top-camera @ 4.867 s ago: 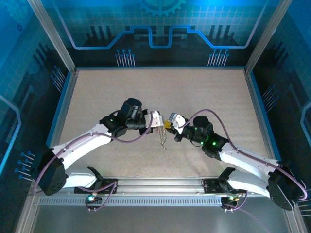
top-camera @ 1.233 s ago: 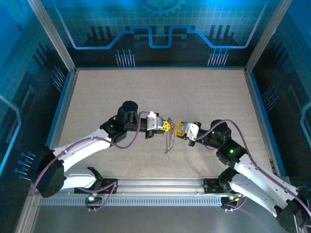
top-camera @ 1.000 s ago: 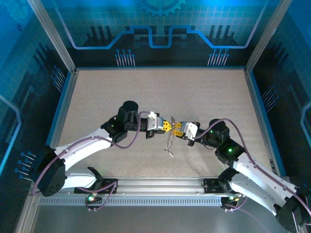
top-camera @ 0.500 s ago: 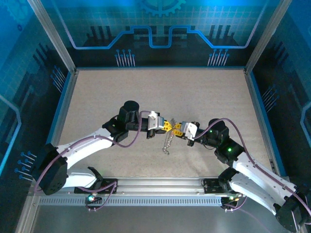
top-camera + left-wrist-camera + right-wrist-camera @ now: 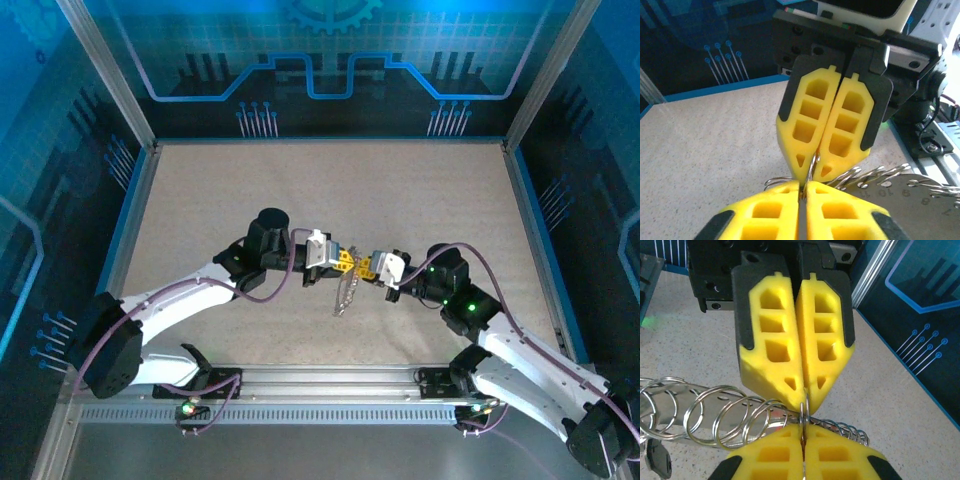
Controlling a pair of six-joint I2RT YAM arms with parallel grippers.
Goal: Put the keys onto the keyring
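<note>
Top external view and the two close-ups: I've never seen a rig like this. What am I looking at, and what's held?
Two white robot arms stand at the near edge of a table, seen from above. Each ends in a gripper with yellow fingers: the left gripper and the right gripper. The close-ups come from wrist cameras; each shows its own fingers at the bottom and the other gripper facing it. Both are shut, tip to tip, on the thin wire of the keyring, whose silver rings trail beside them.
</note>
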